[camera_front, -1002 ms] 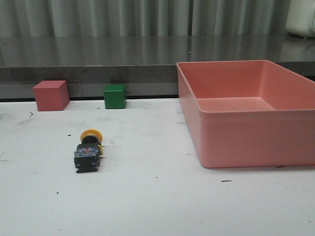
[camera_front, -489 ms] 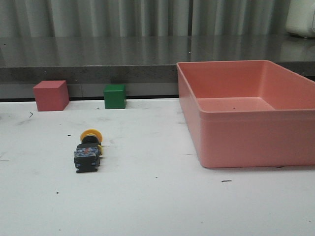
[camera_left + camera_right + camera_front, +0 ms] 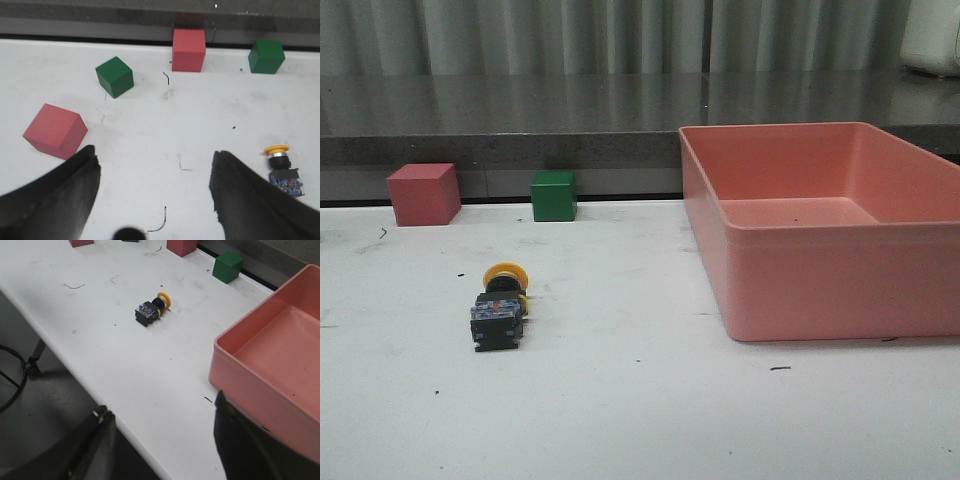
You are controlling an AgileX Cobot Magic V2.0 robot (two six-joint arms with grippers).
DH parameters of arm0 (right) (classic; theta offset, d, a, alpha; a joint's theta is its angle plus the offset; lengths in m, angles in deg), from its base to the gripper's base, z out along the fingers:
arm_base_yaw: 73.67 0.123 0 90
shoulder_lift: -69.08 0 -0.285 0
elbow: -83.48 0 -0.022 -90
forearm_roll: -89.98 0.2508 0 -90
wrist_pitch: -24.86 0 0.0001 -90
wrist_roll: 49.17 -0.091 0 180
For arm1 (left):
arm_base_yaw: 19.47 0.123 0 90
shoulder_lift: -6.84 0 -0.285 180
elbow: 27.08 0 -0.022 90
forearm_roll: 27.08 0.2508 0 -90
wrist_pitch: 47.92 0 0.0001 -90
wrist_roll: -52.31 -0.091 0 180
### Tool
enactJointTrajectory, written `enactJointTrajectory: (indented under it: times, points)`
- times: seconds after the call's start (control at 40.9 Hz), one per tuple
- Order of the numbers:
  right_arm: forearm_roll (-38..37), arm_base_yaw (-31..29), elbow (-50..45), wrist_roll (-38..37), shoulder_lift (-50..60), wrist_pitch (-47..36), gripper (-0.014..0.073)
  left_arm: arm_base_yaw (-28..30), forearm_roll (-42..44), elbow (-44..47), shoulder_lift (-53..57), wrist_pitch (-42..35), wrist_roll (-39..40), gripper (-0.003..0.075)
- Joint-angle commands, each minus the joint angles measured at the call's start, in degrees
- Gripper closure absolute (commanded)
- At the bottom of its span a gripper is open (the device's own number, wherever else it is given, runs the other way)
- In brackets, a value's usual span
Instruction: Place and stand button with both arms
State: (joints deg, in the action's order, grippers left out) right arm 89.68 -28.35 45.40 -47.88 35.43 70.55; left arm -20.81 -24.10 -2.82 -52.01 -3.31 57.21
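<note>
Currently the button (image 3: 500,308) is seen lying on its side on the white table (image 3: 640,420), on the left half in the front view, its yellow cap turned toward the far edge and its dark base toward the camera. Bare surface is left all around it, and nothing is touching it. To its right, well apart, a large pink bin (image 3: 825,225) is set, its near wall ending short of the front of the table. Along the far edge a red-pink cube (image 3: 423,194) and a green cube (image 3: 553,195) are placed, near each other but apart. In the left wrist view two further cubes, a second green cube (image 3: 115,76) and a second red-pink cube (image 3: 55,131), are shown on the table farther out on that side. The left gripper (image 3: 155,195) is held spread apart above bare table, with nothing between its fingers and the button off to one side. The right gripper (image 3: 162,445) is likewise spread and holds nothing, positioned over the near table edge, beyond which a dark floor (image 3: 30,405) is seen. Faint scuffs and dark marks are scattered over the surface. Behind the table a dark ledge (image 3: 500,120) and pale curtains (image 3: 570,35) are visible.
</note>
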Motion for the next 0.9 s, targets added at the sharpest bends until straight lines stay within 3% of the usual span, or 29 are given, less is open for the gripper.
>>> enactJointTrajectory:
  times: [0.0, 0.147, 0.391, 0.635, 0.88]
  points:
    - [-0.3, -0.1, 1.5, 0.5, -0.2, -4.0, 0.0139, -2.7, 0.0, -3.4, -4.2, -2.3, 0.2, 0.0235]
    - [-0.3, -0.1, 1.5, 0.5, -0.2, -4.0, 0.0139, -8.9, 0.0, -5.5, -10.7, -2.4, 0.2, 0.0226]
    - [-0.3, -0.1, 1.5, 0.5, -0.2, -4.0, 0.0139, -16.5, 0.0, -11.5, -22.4, 2.1, 1.1, 0.007]
    - [-0.3, -0.1, 1.5, 0.5, -0.2, -4.0, 0.0139, -21.2, -1.2, -21.5, -34.7, 11.3, 3.9, 0.0069]
    - [-0.3, -0.1, 1.5, 0.5, -0.2, -4.0, 0.0139, -22.0, -7.1, -31.4, -46.4, 19.6, 3.9, 0.007]
